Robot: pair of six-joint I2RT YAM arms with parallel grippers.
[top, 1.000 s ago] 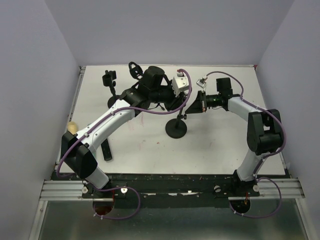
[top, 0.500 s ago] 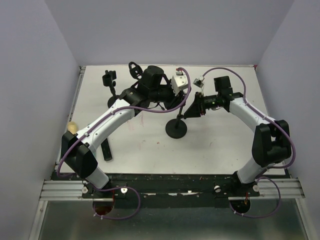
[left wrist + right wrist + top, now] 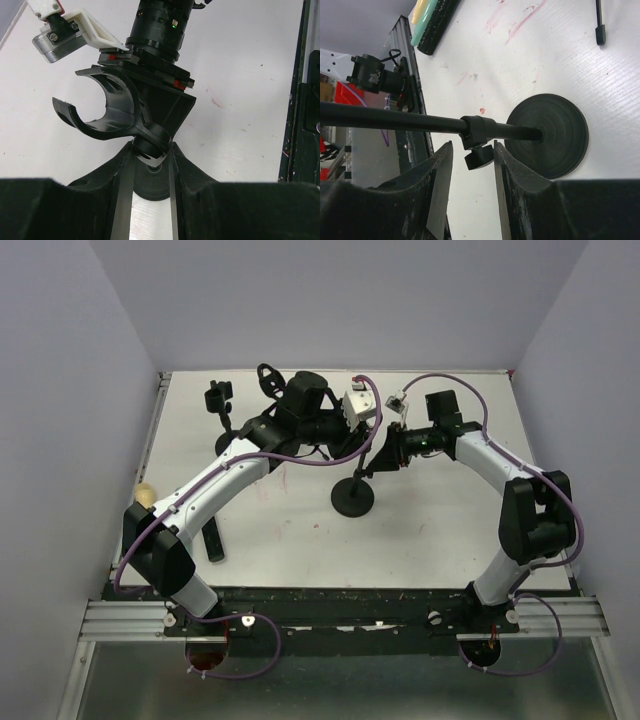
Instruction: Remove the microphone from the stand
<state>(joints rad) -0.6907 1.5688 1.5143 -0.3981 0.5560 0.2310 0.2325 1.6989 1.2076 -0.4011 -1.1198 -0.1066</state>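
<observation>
From above, arms hide the stand's (image 3: 352, 498) top; right gripper (image 3: 380, 460) sits closer to the pole than a second ago. Black bar (image 3: 213, 540) far left, mic or not, cannot tell. Left wrist: left gripper (image 3: 151, 150) clamps the stand's joint; clip (image 3: 100, 117) empty. Right wrist: fingers apart, astride the collar (image 3: 479, 131).

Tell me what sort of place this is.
Probably a robotics lab test cell: plain walls enclosing a white table, two robot arms at an aluminium rail, a microphone stand as workpiece.

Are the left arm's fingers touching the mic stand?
Touching. The left wrist view shows both left fingers pressed against the stand's swivel joint below the clip.
</observation>
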